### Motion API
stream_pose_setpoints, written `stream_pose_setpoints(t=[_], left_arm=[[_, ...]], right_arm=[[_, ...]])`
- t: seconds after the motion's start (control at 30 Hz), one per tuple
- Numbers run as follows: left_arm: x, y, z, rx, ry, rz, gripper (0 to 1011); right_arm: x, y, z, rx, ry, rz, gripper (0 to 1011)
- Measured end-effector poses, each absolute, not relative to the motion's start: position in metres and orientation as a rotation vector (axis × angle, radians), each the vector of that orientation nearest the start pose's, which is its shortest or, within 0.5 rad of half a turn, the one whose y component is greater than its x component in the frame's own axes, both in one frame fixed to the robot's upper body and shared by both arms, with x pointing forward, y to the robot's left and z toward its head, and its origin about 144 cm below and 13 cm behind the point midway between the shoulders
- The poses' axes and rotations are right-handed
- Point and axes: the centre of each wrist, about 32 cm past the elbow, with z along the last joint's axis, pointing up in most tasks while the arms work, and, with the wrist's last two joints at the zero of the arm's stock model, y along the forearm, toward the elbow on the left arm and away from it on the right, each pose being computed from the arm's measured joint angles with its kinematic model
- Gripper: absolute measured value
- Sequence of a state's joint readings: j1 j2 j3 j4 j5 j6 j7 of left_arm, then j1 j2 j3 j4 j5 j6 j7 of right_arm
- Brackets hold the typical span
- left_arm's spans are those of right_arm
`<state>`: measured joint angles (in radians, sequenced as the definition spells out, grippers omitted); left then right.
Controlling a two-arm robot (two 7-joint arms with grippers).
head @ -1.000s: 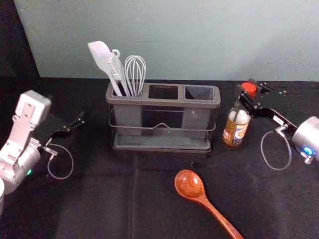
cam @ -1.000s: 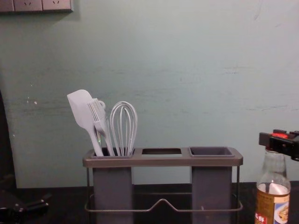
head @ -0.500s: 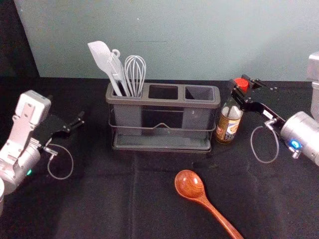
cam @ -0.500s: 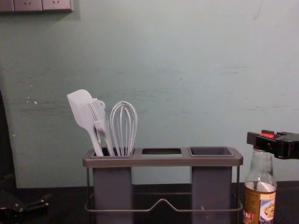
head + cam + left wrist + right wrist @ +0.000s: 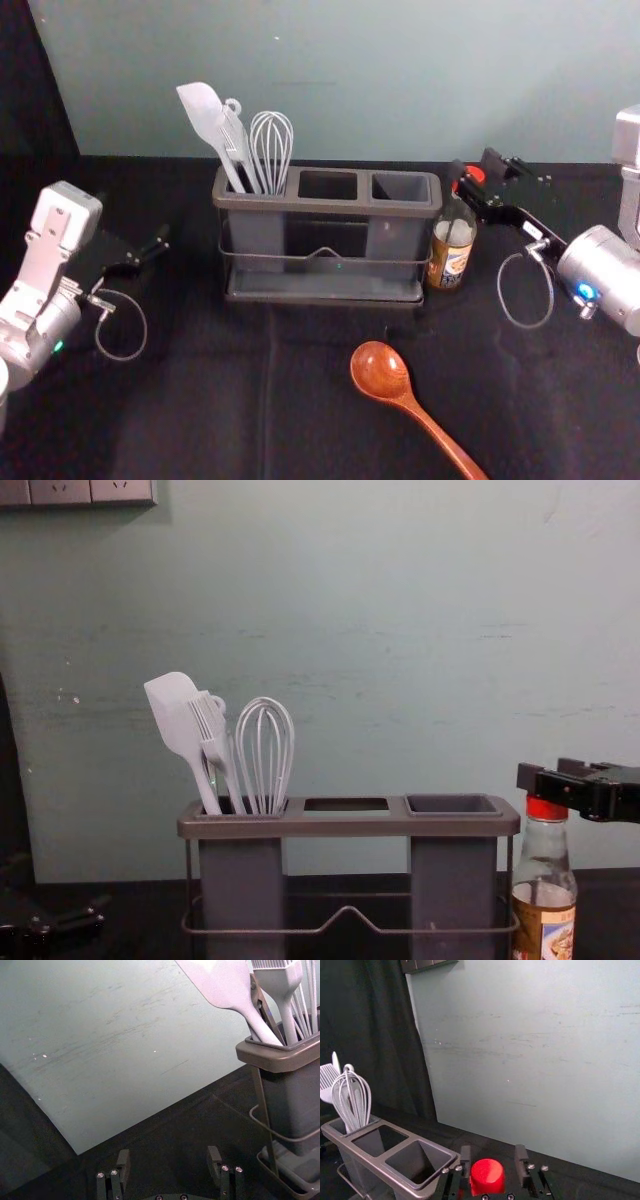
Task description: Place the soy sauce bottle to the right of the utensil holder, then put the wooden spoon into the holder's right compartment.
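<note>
Right pincer (image 5: 493,1148) hangs spread at soy sauce bottle (image 5: 453,256), upright just right of utensil holder (image 5: 325,206) | placing seems done | next: back clear, fetch wooden spoon (image 5: 380,370) in front | left pincer (image 5: 168,1151) idle at left, spread

You're looking at what seems a robot lab or test corner. You can tell by the left arm (image 5: 50,325) and right arm (image 5: 605,275) over black cloth (image 5: 200,400), the dark curtain (image 5: 365,1020) hanging beside a plain, scuffed wall (image 5: 400,630), and the socket panel (image 5: 90,492) high on it.
</note>
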<state>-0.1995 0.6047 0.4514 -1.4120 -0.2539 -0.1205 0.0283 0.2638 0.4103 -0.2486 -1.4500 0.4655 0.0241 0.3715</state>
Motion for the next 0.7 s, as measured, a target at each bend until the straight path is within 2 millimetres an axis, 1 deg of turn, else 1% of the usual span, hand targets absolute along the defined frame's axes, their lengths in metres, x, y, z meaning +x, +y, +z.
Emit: stream_pose_setpoints(t=[0.17, 0.2, 0.23, 0.27, 0.33, 0.37, 0.43, 0.47, 0.5, 0.57, 0.7], left_arm=[[0.489, 0.31, 1.14, 0.304, -0.285, 1.248, 1005], [0.489, 0.31, 1.14, 0.304, -0.285, 1.248, 1005], [0.489, 0.31, 1.14, 0.304, -0.285, 1.248, 1005], [0.489, 0.31, 1.14, 0.304, -0.285, 1.248, 1005], [0.489, 0.31, 1.14, 0.304, -0.285, 1.248, 1005], [0.489, 0.31, 1.14, 0.305, -0.285, 1.248, 1005], [0.489, 0.31, 1.14, 0.304, -0.285, 1.248, 1005], [0.489, 0.31, 1.14, 0.304, -0.285, 1.248, 1005], [0.489, 0.31, 1.14, 0.304, -0.285, 1.248, 1005], [0.489, 0.31, 1.14, 0.304, -0.285, 1.248, 1005], [0.489, 0.31, 1.14, 0.304, -0.285, 1.248, 1005]], right_arm=[[0.52, -0.289, 1.198, 0.04, -0.022, -1.018, 697], [0.519, -0.289, 1.199, 0.041, -0.024, -1.017, 697], [0.518, -0.289, 1.2, 0.043, -0.026, -1.017, 756], [0.516, -0.29, 1.202, 0.048, -0.032, -1.016, 791], [0.514, -0.291, 1.204, 0.054, -0.037, -1.015, 821], [0.512, -0.292, 1.205, 0.055, -0.039, -1.016, 865], [0.508, -0.294, 1.209, 0.063, -0.05, -1.015, 916], [0.504, -0.295, 1.211, 0.065, -0.055, -1.016, 963], [0.502, -0.295, 1.212, 0.065, -0.059, -1.015, 963], [0.498, -0.297, 1.214, 0.061, -0.064, -1.014, 1002], [0.485, -0.301, 1.217, 0.05, -0.07, -1.006, 1002]])
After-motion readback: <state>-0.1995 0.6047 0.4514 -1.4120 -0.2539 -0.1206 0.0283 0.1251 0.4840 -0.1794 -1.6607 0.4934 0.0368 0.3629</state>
